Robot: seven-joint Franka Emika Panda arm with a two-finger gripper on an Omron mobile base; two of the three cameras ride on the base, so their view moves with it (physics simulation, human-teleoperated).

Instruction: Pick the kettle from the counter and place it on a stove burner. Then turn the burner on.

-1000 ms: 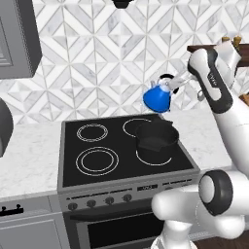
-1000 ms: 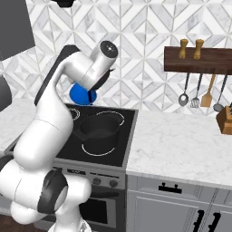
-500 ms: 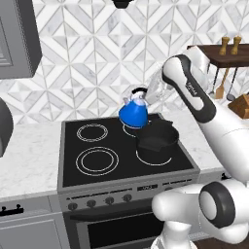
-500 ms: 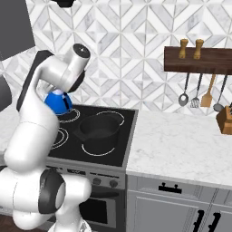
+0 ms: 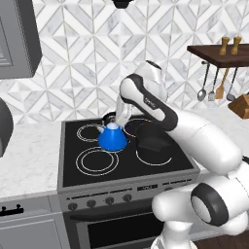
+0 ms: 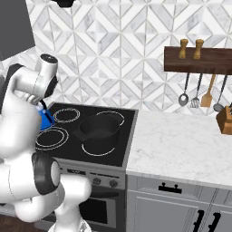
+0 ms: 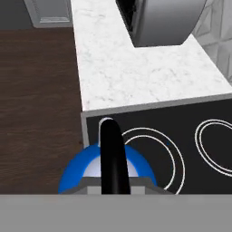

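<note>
The bright-blue kettle [image 5: 113, 138] hangs low over the left half of the black stove [image 5: 160, 168], its base over the back rim of the large front-left stove burner [image 5: 96, 161]. My gripper [image 5: 116, 122] reaches down from above and is shut on the kettle's dark top handle [image 7: 111, 154]. In the hand view the blue kettle [image 7: 74, 171] fills the bottom, with the large burner ring [image 7: 174, 159] beside it. From the right base view my arm hides most of the kettle [image 6: 46, 120]. I cannot tell whether the kettle touches the glass.
A larger black pot [image 5: 152, 141] sits on the front-right burner, close to the kettle's right. The white counter [image 7: 136, 77] to the stove's left carries a grey appliance [image 7: 167, 20]. Front knobs [image 5: 99, 202] line the range. Hanging utensils [image 6: 199, 90] and a knife block [image 6: 225, 120] are on the right.
My arm has swung left and down with the kettle, from above the back of the stove to low over the front-left burner's back rim.
</note>
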